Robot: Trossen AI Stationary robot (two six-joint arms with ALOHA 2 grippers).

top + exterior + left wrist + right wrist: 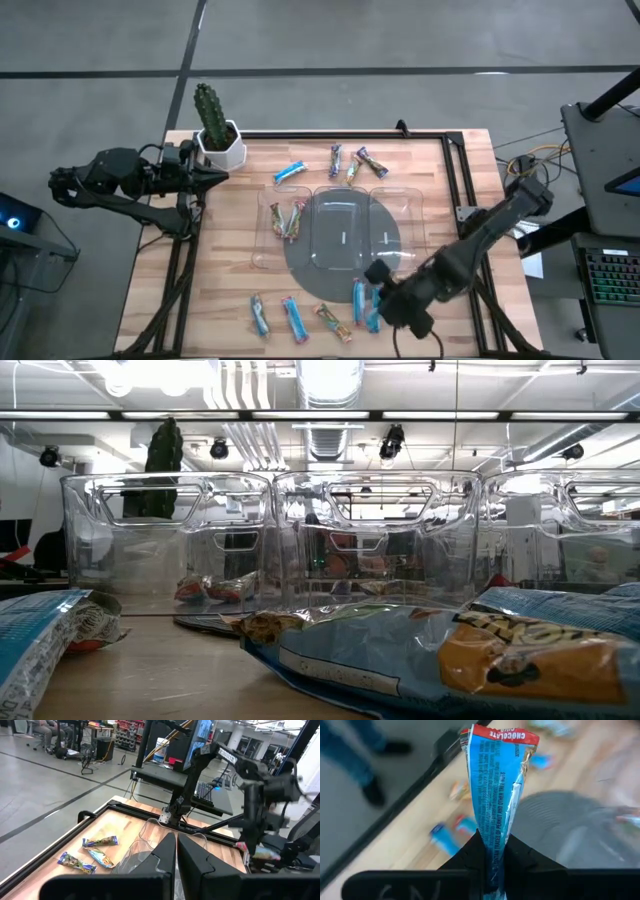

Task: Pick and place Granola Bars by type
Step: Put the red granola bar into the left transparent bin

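Granola bars lie scattered on the wooden table. At the far side are a blue one (290, 172) and three multicoloured ones (352, 163); several more (294, 318) lie along the near edge. Two multicoloured bars (285, 218) lie in the left compartment of the clear tray (415, 195). My right gripper (495, 840) is above the near edge, right of the middle (388, 295), shut on a blue bar (497, 780). My left gripper (176, 855) is shut with nothing in it and hovers at the table's far left by the cactus pot (221, 150). My right gripper pinches one end of the blue bar (495, 851) between its two fingers. They point slanting down and lie along the bar. The rest of the bar sticks out past the fingertips, its red-striped end (502, 734) farthest out, lifted clear of the table.
The tray stands on a grey round mat (300, 262) in the table's middle. A cactus in a white pot stands at the far left corner. A black frame (455, 170) borders the table's far and right edges. A desk with a keyboard (610, 275) is off to the right.
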